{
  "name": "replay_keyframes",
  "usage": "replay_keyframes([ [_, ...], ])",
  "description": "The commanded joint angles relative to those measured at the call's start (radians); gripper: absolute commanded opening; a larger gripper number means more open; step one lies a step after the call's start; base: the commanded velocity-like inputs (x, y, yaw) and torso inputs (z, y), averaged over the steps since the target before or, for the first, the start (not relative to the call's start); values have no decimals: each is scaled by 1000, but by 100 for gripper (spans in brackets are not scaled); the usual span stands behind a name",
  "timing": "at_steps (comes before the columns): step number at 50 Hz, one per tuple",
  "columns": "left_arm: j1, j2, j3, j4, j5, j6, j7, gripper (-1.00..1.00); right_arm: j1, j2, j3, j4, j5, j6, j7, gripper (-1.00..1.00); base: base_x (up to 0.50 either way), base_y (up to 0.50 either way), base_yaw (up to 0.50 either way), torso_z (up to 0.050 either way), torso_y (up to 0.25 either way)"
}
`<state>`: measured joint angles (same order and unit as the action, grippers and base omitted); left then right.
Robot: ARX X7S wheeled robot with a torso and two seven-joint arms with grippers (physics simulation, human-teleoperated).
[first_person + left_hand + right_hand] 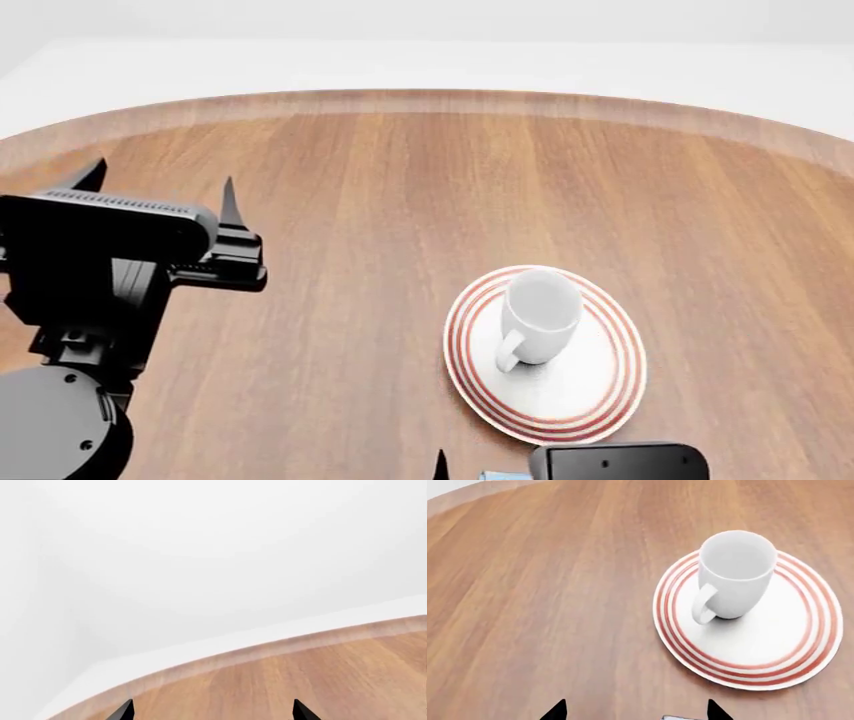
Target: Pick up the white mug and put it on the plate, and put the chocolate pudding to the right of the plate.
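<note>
The white mug point(541, 318) stands upright on the plate point(594, 400), which is round and white with red rings, right of the table's middle. The right wrist view shows the mug point(735, 575) with its handle toward the camera, and the plate point(774, 645). My right gripper point(635, 715) is open, low at the near edge in front of the plate. A pale sliver of the chocolate pudding point(677, 718) shows between its fingertips; most of the carton is out of view. My left gripper point(160, 185) hangs open and empty over the table's left side.
The round wooden table point(374, 200) has its far edge point(267, 652) ahead of the left gripper point(212, 712), with white floor beyond it. Bare wood lies to the right of the plate.
</note>
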<state>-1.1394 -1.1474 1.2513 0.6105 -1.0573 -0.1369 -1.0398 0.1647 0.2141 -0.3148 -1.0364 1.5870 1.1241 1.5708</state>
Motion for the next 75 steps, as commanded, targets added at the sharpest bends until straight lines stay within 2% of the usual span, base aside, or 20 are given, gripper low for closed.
replay_keyframes([
  [1,22,28,-21,-10,18,5,22,100,-30,-22,19,32,-17,0,0,100,0,0,0,0,0],
  [28,51,48,-16,-42,28,20,32,100,-39,17,53,78,-23,-41,-3,100,0,0,0,0,0],
  [34,53,55,-15,-46,28,17,33,100,-47,44,81,98,-49,-52,-39,100,0,0,0,0,0],
  [75,93,56,-22,-67,17,54,40,100,-139,49,49,172,-195,-84,-179,100,0,0,0,0,0],
])
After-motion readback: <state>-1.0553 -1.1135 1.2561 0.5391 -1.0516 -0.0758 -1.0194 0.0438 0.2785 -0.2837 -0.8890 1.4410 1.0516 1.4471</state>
